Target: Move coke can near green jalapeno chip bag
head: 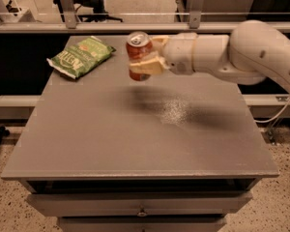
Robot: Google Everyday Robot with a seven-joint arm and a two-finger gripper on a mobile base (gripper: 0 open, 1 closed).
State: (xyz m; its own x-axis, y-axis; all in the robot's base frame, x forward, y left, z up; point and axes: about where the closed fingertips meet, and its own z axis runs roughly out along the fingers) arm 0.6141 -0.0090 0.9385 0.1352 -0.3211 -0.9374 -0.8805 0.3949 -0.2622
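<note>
A red-orange coke can (137, 49), silver top and pull tab facing up, sits clamped in the robot's gripper (141, 58) above the far half of a grey table (135, 144), its base apparently clear of the surface. One pale finger (146, 66) crosses the front of the can's lower body while the other reaches round behind it, so the jaws are closed firmly on the can. The thick white arm (241, 52) stretches in from the right edge of the scene. To the can's left, near the table's far-left corner, the green jalapeno chip bag (81, 56) lies flat and crinkled, near the can but not touching it. A dark shadow (150, 103) falls on the tabletop beneath the can and arm. A drawer (140, 204) with a small knob runs below the table's front edge.
</note>
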